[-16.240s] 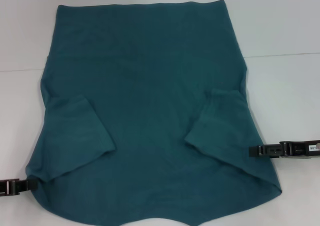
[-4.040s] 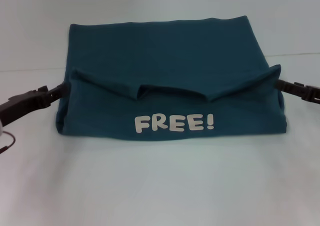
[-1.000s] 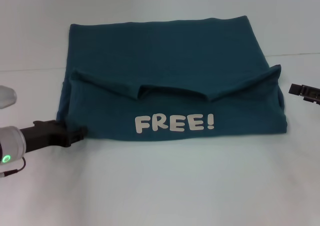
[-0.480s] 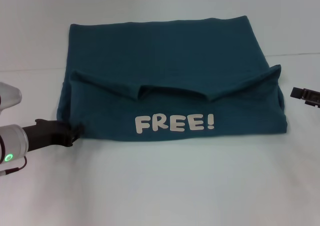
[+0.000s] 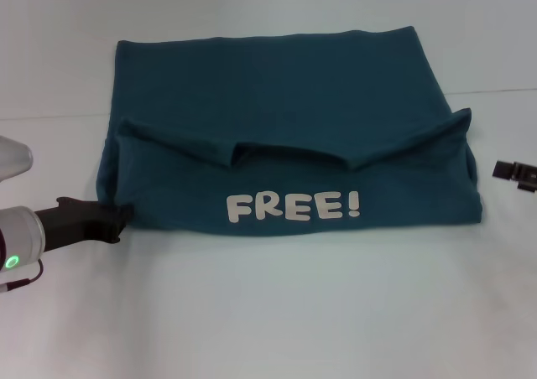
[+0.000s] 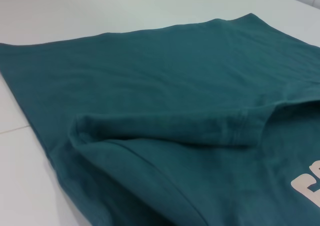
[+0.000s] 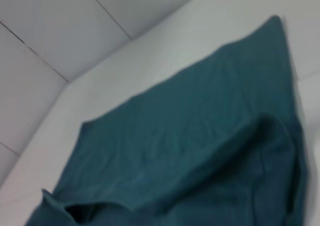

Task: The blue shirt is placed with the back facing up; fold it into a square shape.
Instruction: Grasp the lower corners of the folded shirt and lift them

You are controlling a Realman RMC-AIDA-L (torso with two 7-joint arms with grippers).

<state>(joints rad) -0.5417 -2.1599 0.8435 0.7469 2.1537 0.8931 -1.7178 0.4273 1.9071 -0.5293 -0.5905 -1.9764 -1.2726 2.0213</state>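
The blue shirt (image 5: 277, 102) lies on the white table, its near part folded back over the rest. That folded flap shows white "FREE!" lettering (image 5: 294, 205), and its collar edge and sleeves form a ridge across the middle. My left gripper (image 5: 124, 217) sits at the shirt's near-left corner, touching its edge. My right gripper (image 5: 503, 170) is at the far right, a short gap away from the shirt's right side. The left wrist view shows the shirt (image 6: 165, 76) close up with the folded sleeve hem. The right wrist view looks across the shirt (image 7: 200, 121) from the side.
The white table (image 5: 277, 312) extends bare in front of the shirt and to both sides. A seam line (image 5: 503, 91) crosses the table behind the right gripper. A wall corner (image 7: 75, 76) shows in the right wrist view.
Over the last second my left gripper stayed at the shirt's near-left corner. The right gripper drew slightly further right. The shirt's fold has not shifted.
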